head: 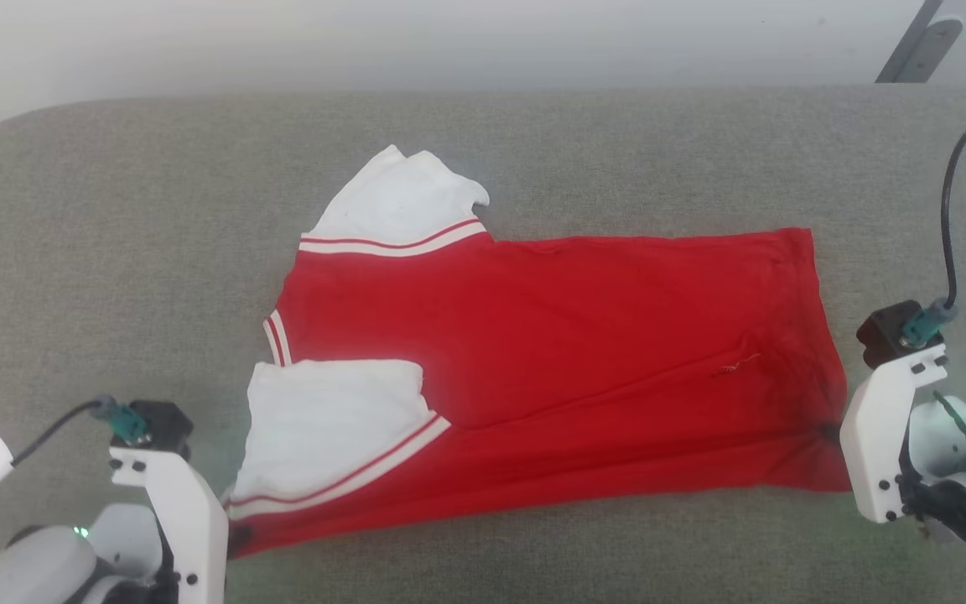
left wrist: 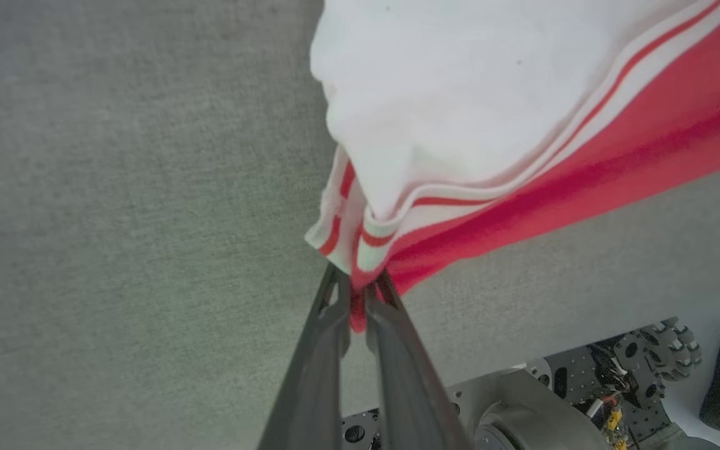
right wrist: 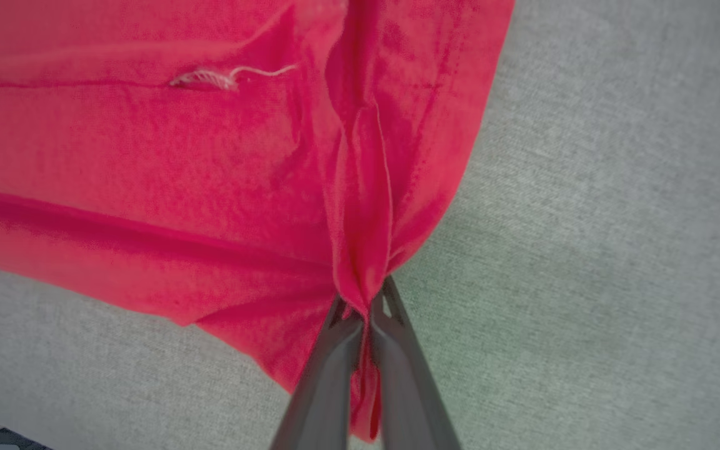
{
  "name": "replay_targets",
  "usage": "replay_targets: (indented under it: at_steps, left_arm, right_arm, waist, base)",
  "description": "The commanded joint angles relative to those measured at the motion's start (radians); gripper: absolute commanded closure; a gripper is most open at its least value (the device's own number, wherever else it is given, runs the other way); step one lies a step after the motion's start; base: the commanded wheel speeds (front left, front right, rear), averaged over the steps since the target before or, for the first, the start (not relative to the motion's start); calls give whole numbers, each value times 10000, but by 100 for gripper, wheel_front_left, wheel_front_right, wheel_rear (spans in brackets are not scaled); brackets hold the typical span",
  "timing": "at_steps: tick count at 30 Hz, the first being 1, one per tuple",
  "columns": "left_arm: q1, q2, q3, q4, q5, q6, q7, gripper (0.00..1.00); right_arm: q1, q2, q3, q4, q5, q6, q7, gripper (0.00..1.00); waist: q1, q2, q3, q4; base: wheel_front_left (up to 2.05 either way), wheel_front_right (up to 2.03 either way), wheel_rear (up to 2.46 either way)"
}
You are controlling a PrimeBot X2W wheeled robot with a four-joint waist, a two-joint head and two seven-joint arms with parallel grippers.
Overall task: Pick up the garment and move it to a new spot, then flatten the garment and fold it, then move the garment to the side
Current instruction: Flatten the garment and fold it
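Observation:
The garment point(head: 550, 335) lies lengthwise on the grey cushion, plain red side up, so its lettering and number are hidden. One white sleeve point(head: 399, 205) points to the far side and the other sleeve point(head: 332, 428) is folded over the near left part. My left gripper point(head: 236, 537) is shut on the near left corner; the left wrist view shows the striped trim point(left wrist: 360, 244) and red cloth pinched in that gripper point(left wrist: 360, 290). At the near right, my right gripper point(head: 831, 434) is shut on the bunched red hem point(right wrist: 360, 237), whose cloth gathers between that gripper's point(right wrist: 365, 306) fingers.
The grey cushioned surface point(head: 114, 252) spreads well beyond the garment on every side, ending in a rounded far edge. Beyond the far right corner stands a grey metal bracket point(head: 919, 42). My own base and wheels point(left wrist: 616, 375) show below the cushion's near edge.

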Motion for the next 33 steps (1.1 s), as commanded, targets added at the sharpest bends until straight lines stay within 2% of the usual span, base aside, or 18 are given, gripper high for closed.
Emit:
replay_targets:
  at_steps: [1, 3, 4, 5, 6, 7, 8, 10, 11, 22, 26, 33]
  left_arm:
    - [212, 25, -39, 13, -135, 64, -39, 100]
    - [326, -66, -80, 95, -101, 36, -131, 100]
    - [365, -135, -93, 167, -139, -5, -160, 93]
    - [365, -135, -93, 167, -139, -5, -160, 93]
    - [369, -182, -114, 244, -77, -86, -235, 79]
    - [326, -240, -115, 343, 15, -167, -316, 24]
    - [290, -312, -97, 455, 25, -242, -384, 0]
    - [200, -343, -63, 646, 2, -325, -414, 0]
    - [120, -323, -62, 685, 34, -370, -365, 0]
    - [-1222, 1003, 522, -300, 511, -241, 253, 0]
    - [-2028, 1124, 737, -175, 799, -540, 389, 0]
    - [-3728, 821, 1050, 1151, 1388, -1414, 476, 0]
  right_arm:
    - [150, 29, -112, -3, -78, -26, -15, 100]
    - [285, 188, -183, 51, -153, -26, -106, 100]
    - [308, 253, -203, 85, -194, -26, -175, 100]
    - [308, 253, -203, 85, -194, -26, -175, 100]
    - [331, 324, -201, 130, -253, -24, -252, 100]
    - [345, 387, -185, 185, -302, -24, -341, 74]
    - [349, 457, -147, 232, -310, -24, -434, 53]
    - [325, 577, -143, 357, -256, -24, -569, 8]
    - [313, 611, -136, 395, -240, -24, -634, 0]
    - [177, 934, -775, -487, -437, -23, -1928, 0]
    - [-109, 1250, -960, -1144, -831, -18, -3138, 0]
    - [-798, 2173, -975, -1674, -1686, -17, -5662, 0]
  waist:
    - [0, 0, 13, -20]
    - [0, 0, 18, -42]
    - [0, 0, 18, -55]
    - [0, 0, 18, -55]
    - [0, 0, 19, -74]
    - [0, 0, 16, -89]
    - [0, 0, 10, -100]
    - [0, 0, -2, -141]
    - [0, 0, -18, -161]
    - [0, 0, -79, -845]
    - [0, 0, 148, -1248]
    - [0, 0, 848, -2160]
  base:
    - [0, 0, 0]
    - [0, 0, 0]
    - [0, 0, 0]
    - [0, 0, 0]
    - [0, 0, 0]
    - [0, 0, 0]
    - [0, 0, 0]
    - [0, 0, 0]
    - [0, 0, 0]
    - [0, 0, 0]
    - [0, 0, 0]
    - [0, 0, 0]
